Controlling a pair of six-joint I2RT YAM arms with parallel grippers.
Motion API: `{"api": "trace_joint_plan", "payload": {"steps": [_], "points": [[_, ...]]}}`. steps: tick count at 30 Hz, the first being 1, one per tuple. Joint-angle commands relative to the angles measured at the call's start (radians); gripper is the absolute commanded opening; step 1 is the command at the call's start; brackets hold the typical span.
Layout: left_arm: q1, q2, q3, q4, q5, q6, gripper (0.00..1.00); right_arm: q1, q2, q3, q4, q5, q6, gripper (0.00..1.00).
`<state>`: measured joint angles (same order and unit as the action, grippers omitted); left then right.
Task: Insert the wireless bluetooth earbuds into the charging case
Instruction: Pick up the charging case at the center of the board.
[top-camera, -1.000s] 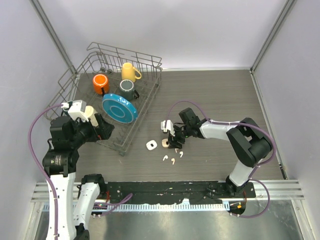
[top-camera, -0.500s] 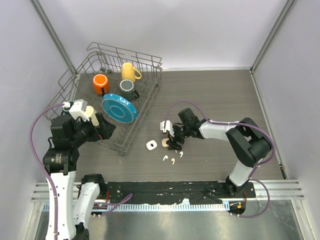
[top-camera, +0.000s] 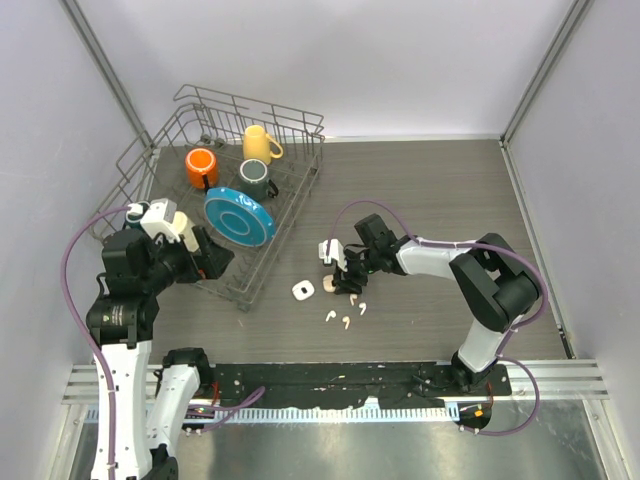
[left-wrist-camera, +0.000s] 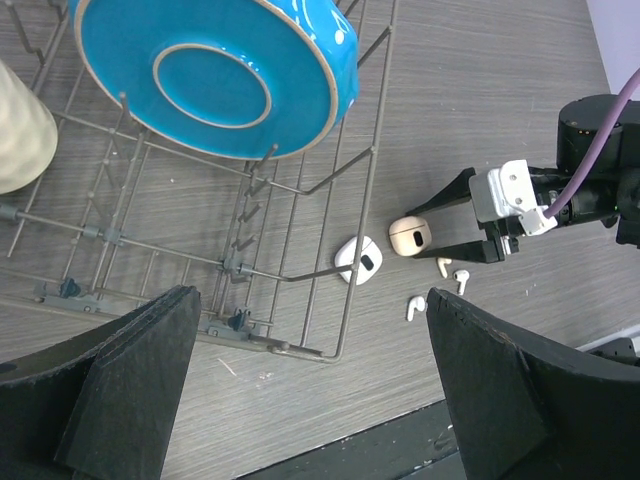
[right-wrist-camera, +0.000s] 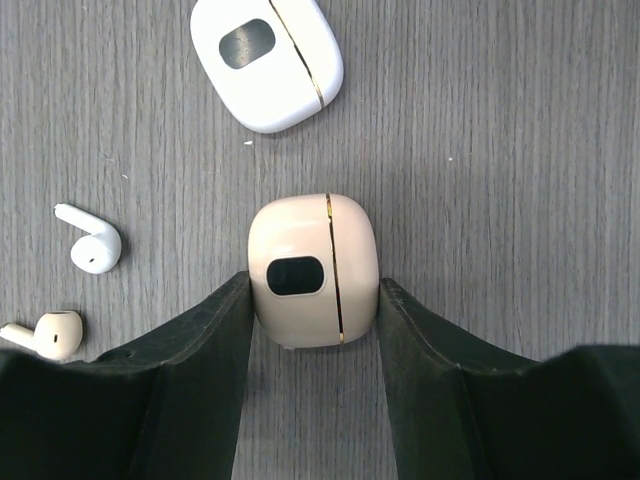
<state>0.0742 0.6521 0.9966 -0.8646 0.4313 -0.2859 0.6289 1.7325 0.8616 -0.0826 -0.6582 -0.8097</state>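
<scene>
Against a second ago little differs. The right arm's elbow sits slightly nearer the left edge of the bench (top-camera: 430, 190), and its wrist is drawn a touch toward the far edge. Both cases and the loose earbuds lie where they lay. The left arm holds almost the same pose.

The right arm reaches low across the bench from the right side, forearm nearly level, wrist turned toward the left edge. The right gripper (right-wrist-camera: 314, 300) straddles the beige charging case (right-wrist-camera: 312, 255), which lies flat on the wood about mid-width, toward the near edge. In the wrist view its fingers (right-wrist-camera: 205, 345) press against the case's two sides, pinching it. The white charging case (top-camera: 302, 290) lies just beside it on the left-edge side, apart from it, lid shut.

The left arm stands raised near the left edge, its wrist tipped down over the near rim of the dish rack (top-camera: 240, 290). The left gripper (left-wrist-camera: 310, 390) hangs with its fingers spread wide, holding nothing.

Four earbuds (top-camera: 346, 322) lie loose between the beige case and the near edge, close together but not touching. The right wrist view shows only two, one cut by the frame's edge. One earbud lies beside the right gripper's near finger. The rack in the far left corner holds a blue plate (left-wrist-camera: 215, 75) and mugs (top-camera: 259, 143), partly behind wires.
</scene>
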Motion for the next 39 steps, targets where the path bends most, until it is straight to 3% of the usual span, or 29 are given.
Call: {"api": "trace_joint_plan", "payload": {"steps": [1,7,8,15,25,28,35,39], "points": [[0.003,0.007,0.005,0.045,0.053,-0.018,1.00,0.014,-0.008,0.019,0.004,0.012,0.001,0.36],[0.003,0.018,0.025,0.055,0.086,-0.088,1.00,0.022,-0.099,-0.064,0.189,0.086,0.131,0.11],[0.004,0.018,0.024,0.064,0.099,-0.110,1.00,0.025,-0.120,-0.099,0.222,0.097,0.154,0.01],[0.004,0.037,0.007,0.174,0.228,-0.258,1.00,0.043,-0.324,-0.229,0.477,0.183,0.302,0.01],[-0.011,0.063,0.039,0.262,0.271,-0.348,1.00,0.153,-0.603,-0.294,0.511,0.393,0.371,0.01],[-0.097,0.078,0.019,0.305,0.219,-0.366,1.00,0.182,-0.649,-0.288,0.497,0.408,0.395,0.01],[-0.448,0.141,-0.003,0.410,-0.020,-0.357,1.00,0.250,-0.686,-0.254,0.460,0.437,0.425,0.01],[-0.539,0.214,-0.001,0.453,-0.078,-0.349,1.00,0.275,-0.699,-0.245,0.465,0.462,0.428,0.01]]}}
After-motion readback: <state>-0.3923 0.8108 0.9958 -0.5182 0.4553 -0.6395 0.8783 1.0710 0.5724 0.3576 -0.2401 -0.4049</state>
